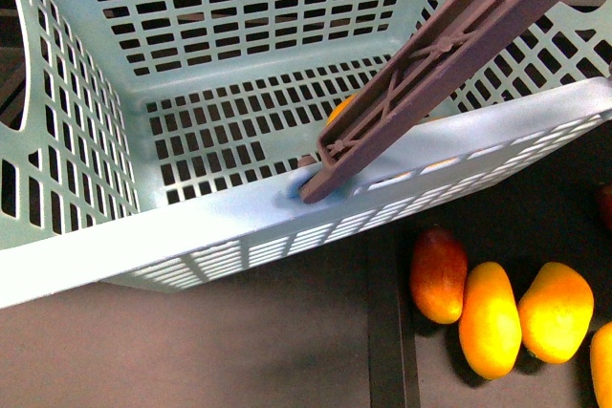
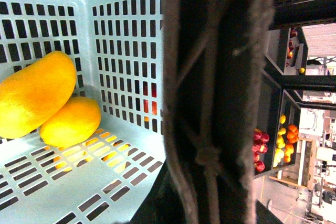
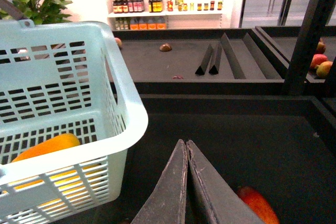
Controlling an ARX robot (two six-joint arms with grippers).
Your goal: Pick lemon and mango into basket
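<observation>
The teal basket (image 1: 239, 217) fills the front view, lifted and tilted, with its brown handle (image 1: 449, 50) running across it. In the left wrist view the yellow-orange mango (image 2: 34, 95) and the smaller yellow lemon (image 2: 71, 121) lie side by side on the basket floor (image 2: 79, 192). My left gripper (image 2: 210, 198) is shut on the handle (image 2: 215, 77), which is close and blurred and hides the jaws. My right gripper (image 3: 186, 148) is shut and empty over the dark shelf, just beside the basket's corner (image 3: 128, 108). The mango (image 3: 47, 148) shows through the slotted side.
Loose fruit lies on the dark shelf under the basket: a red-blushed mango (image 1: 438, 274) and yellow mangoes (image 1: 490, 320) (image 1: 555, 311). A red-blushed mango (image 3: 257, 203) lies near my right fingers. Black dividers (image 3: 212, 61) and a post (image 3: 310, 30) stand further back.
</observation>
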